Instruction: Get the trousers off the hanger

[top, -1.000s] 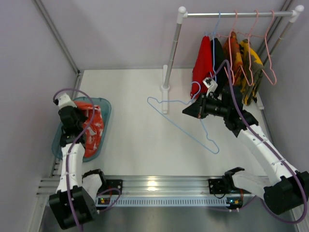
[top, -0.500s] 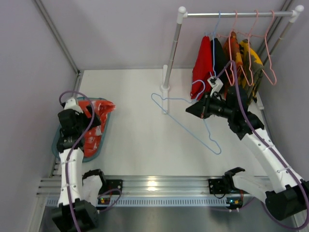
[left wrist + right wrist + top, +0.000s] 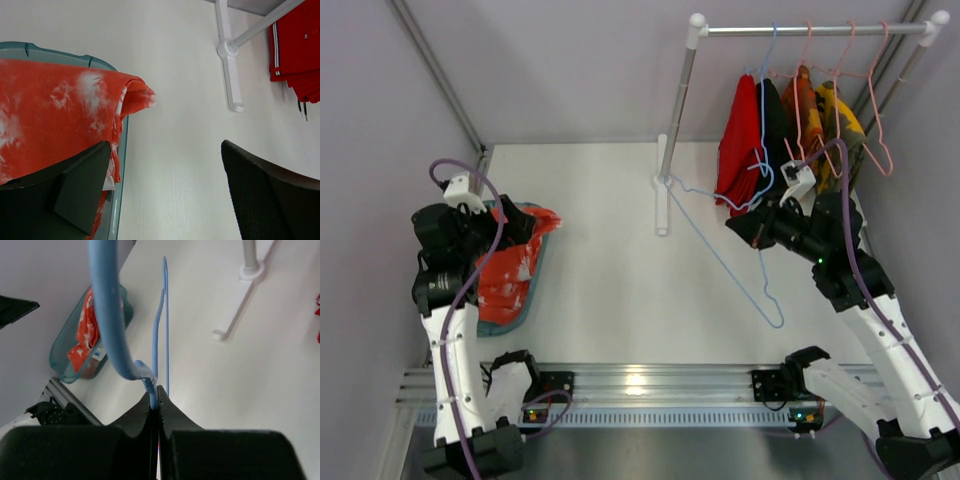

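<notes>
Though lying mostly inside the teal bin [image 3: 50, 49], showed a fold of the orange-red blotched trousers [image 3: 55, 105] draped over the rim toward the table [image 3: 610, 290]. Could have slid out onto it if brushed or caught by the left gripper [image 3: 170, 200] hovering just above. Held nothing in that gripper: spread as wide as possible, with one finger close over the cloth and no grasp on it.

Pinched the right gripper [image 3: 158, 395] completely closed on the thin wire of the empty blue hanger [image 3: 105, 300], just beside the plain red trousers [image 3: 738, 140] draped from the rail [image 3: 800, 30]. Risked a slip or a twist there, with only narrow fingertips on slick wire and most of the hanger sticking out sideways. Risked also snagging its far end on the rack post [image 3: 677, 100], or hooking the red cloth and dragging it down unplanned. Could not tell whether wire and post touched. Judged the blotched pair freed, the red pair not yet.
</notes>
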Action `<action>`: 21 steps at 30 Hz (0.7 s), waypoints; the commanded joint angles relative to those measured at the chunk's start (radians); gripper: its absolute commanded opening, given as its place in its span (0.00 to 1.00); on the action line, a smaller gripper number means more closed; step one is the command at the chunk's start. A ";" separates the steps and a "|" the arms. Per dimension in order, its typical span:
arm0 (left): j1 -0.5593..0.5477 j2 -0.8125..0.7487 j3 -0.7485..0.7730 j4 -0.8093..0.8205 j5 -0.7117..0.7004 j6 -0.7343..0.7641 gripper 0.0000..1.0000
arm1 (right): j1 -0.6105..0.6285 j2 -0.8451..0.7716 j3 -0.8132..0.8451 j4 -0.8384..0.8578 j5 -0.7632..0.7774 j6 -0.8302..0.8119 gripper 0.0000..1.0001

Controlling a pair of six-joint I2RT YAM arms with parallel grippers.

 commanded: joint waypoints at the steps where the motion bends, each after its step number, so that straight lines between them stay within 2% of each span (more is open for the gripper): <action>1: 0.001 0.058 0.041 -0.009 0.056 0.000 0.96 | 0.005 -0.034 0.097 -0.058 0.165 0.021 0.00; 4: -0.002 0.078 0.076 0.033 0.052 0.000 0.96 | 0.005 -0.029 0.149 -0.098 0.272 0.018 0.00; 11: -0.005 0.142 0.149 0.033 0.032 0.014 0.98 | 0.007 0.090 0.304 -0.129 0.387 -0.041 0.00; 17: -0.005 0.170 0.189 0.056 0.020 -0.012 0.98 | 0.007 0.265 0.486 -0.137 0.431 -0.116 0.00; 21: -0.005 0.188 0.205 0.067 0.018 -0.028 0.98 | 0.007 0.441 0.665 -0.120 0.452 -0.186 0.00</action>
